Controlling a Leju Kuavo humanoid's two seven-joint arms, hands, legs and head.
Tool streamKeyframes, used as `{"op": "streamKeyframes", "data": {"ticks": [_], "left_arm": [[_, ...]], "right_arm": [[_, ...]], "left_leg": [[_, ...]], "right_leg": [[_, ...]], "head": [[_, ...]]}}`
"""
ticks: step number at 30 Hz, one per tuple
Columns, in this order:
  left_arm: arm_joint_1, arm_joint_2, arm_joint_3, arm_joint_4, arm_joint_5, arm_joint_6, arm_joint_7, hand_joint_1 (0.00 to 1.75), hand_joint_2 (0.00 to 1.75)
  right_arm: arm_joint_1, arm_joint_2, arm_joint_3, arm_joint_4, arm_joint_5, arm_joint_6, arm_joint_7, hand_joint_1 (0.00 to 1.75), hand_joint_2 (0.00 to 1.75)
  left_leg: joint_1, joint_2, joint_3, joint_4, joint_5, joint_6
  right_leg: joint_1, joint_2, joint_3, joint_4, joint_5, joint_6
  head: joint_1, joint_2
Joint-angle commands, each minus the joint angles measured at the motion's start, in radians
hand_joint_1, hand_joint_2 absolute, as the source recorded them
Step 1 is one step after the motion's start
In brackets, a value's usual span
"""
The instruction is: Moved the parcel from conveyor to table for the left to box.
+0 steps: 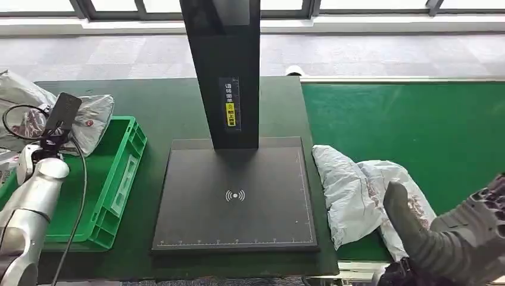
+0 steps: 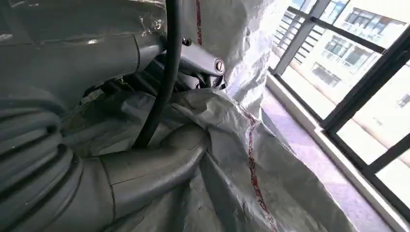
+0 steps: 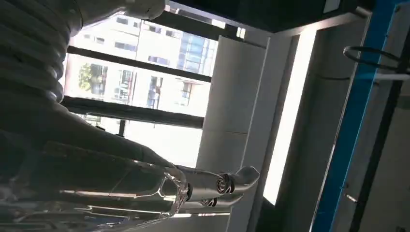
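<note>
The crumpled grey parcel (image 1: 364, 193) lies on the green conveyor (image 1: 429, 125), its near end clear of the scanner's black plate (image 1: 235, 196). The right hand (image 1: 443, 238) hovers just beside it, fingers apart, gripping nothing. Over at the green box (image 1: 116, 179), the left hand (image 2: 145, 159) is pressed among grey bags (image 2: 251, 159); whether it grips one I cannot tell.

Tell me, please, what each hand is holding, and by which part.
The left hand grips a grey parcel by its crumpled film; the right hand holds nothing.
</note>
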Motion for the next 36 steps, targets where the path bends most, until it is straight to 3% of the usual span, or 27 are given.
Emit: {"op": "streamKeyframes", "data": {"ticks": [1,2,3,14,28,30,36], "left_arm": [[0.014,0.009,0.094,0.091,-0.017,0.028,0.008,1.75,1.75],[0.018,0.003,0.104,0.08,-0.018,0.035,0.002,0.1,1.75],[0.021,0.0,0.108,0.072,-0.021,0.045,-0.004,0.0,0.0],[0.037,-0.053,0.083,-0.104,0.062,0.037,-0.095,0.0,0.0],[0.055,-0.059,0.029,-0.155,0.11,0.09,-0.133,0.0,0.0],[0.078,-0.075,0.029,-0.217,0.137,0.149,-0.154,0.0,0.0],[0.31,-0.094,-0.086,-0.682,0.514,0.087,-0.242,0.0,0.0]], "right_arm": [[-0.031,-0.03,0.041,0.066,0.003,-0.002,0.009,0.0,1.75],[-0.033,-0.029,0.042,0.065,0.007,-0.003,0.012,0.0,1.75],[-0.034,-0.028,0.043,0.064,0.01,-0.003,0.014,0.0,1.75],[-0.03,-0.037,0.044,0.076,0.023,-0.007,0.033,0.0,1.75],[-0.029,-0.046,0.038,0.093,0.055,0.0,0.064,0.0,1.75],[-0.021,-0.051,0.017,0.105,0.06,0.003,0.099,0.0,1.75],[0.089,-0.092,-0.187,0.179,0.201,-0.042,0.253,0.0,1.75]], "left_leg": [[-0.001,0.002,0.001,-0.003,0.001,0.001],[0.0,0.002,0.0,-0.003,0.001,0.001],[0.0,0.002,0.0,-0.003,0.002,0.002],[0.0,-0.001,-0.001,0.0,0.001,0.001],[0.0,0.0,0.0,-0.002,0.001,0.002],[0.0,-0.001,0.0,-0.002,0.002,0.002],[0.0,-0.003,0.001,-0.003,0.002,0.002]], "right_leg": [[0.0,0.002,0.0,-0.002,0.002,0.001],[0.0,0.002,0.0,-0.003,0.002,0.001],[0.0,0.002,-0.001,-0.003,0.003,0.001],[0.0,-0.001,0.0,-0.001,0.001,0.001],[0.0,0.0,0.0,-0.002,0.002,0.001],[0.0,-0.001,0.0,-0.003,0.002,0.001],[0.0,-0.003,0.002,-0.005,0.002,0.002]], "head": [[0.0,0.0],[0.0,0.0],[0.0,0.0],[0.0,0.0],[0.0,0.0],[0.0,0.0],[0.0,0.0]]}}
